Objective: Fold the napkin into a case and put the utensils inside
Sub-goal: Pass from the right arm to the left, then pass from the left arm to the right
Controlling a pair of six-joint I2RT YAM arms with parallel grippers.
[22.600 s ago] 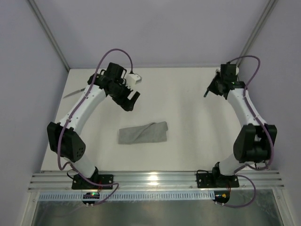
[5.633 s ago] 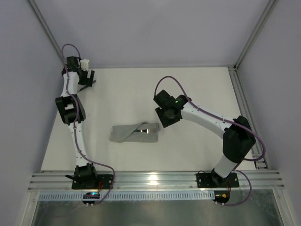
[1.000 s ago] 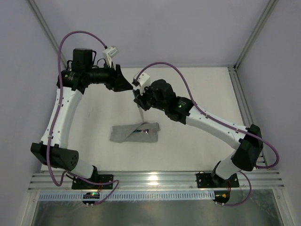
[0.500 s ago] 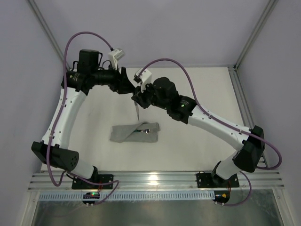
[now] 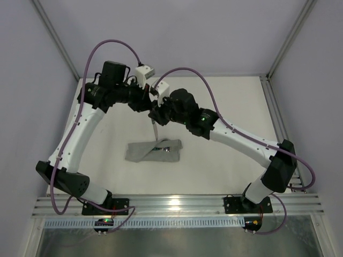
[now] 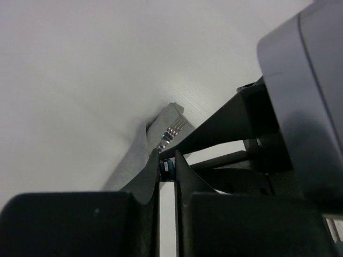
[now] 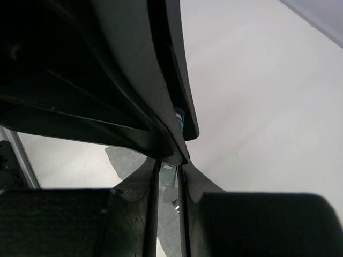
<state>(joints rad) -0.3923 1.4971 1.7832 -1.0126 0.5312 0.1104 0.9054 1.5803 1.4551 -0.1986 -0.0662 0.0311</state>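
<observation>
Top external view: the two arms arch toward each other and meet high over the far middle of the bench (image 5: 230, 107). The left pincer (image 5: 148, 103) and the right pincer (image 5: 156, 114) are pressed close together, touching or nearly so. From where they meet, the knife (image 5: 154, 130) hangs almost upright, its silver end pointing down. It is in the air, directly above the grey case (image 5: 140, 152), and its tip stops short of the cloth.

The case lies flat on the bench as a narrow folded strip, nearer the arm bases than the pincers. The fork (image 5: 164, 149) rests in its right part, with the silver tines and a little of the teal handle showing. Purple cables (image 5: 115, 44) loop above both arms.

Left wrist view: the left pincer (image 6: 166, 160) is all but closed, and a bit of the teal knife handle (image 6: 168, 169) is pinched in the thin slit between its fingers. The right pincer's black fingers cross just behind it. Far below lie the case (image 6: 158, 122) and the fork tines (image 6: 174, 127).

Right wrist view: the right pincer (image 7: 167, 160) is also drawn nearly closed. A slim pale strip in the slit looks like the knife (image 7: 168, 179), though the dark, crowded view makes that hard to be sure of. A spot of teal (image 7: 179, 119) shows just above, against the left pincer's body.
</observation>
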